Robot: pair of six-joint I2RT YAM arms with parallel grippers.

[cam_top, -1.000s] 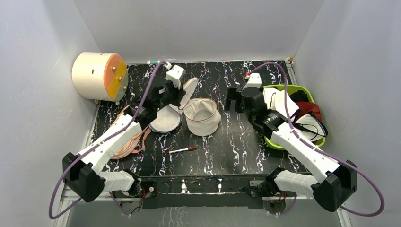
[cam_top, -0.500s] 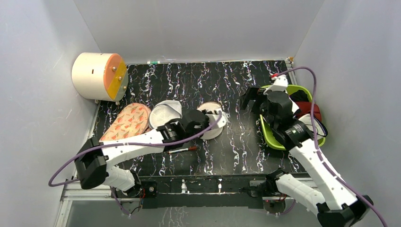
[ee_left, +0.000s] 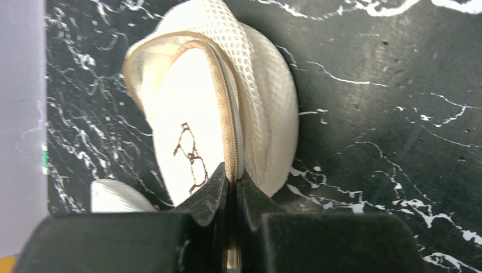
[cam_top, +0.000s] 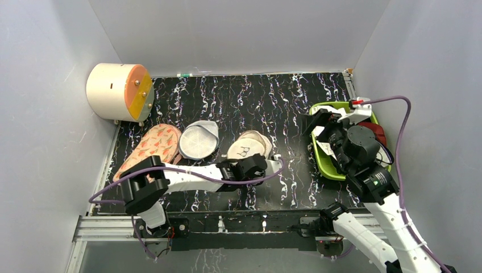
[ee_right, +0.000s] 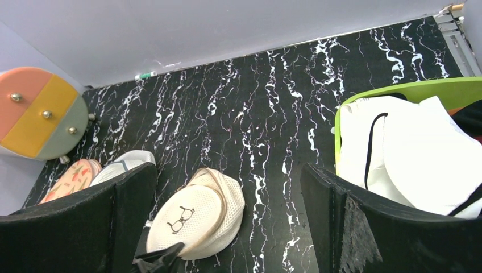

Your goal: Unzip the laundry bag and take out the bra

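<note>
open table (cam_top: pixel 284 108) behind and right of laundry bag (cam_top: pixel 248 145), grey pouch (cam_top: pixel 199 140) close left, left claw (ee_left: pixel 232 190) at near rim

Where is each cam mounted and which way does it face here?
Top external: above, behind the bases, looking down on the table; left arm, right arm show.
Left wrist: low, facing the zip of the laundry bag; left gripper shut on it.
Right wrist: raised by the green bin, facing the far wall; open right gripper frames it.
Shared: both wrists see the laundry bag's glasses mark.
</note>
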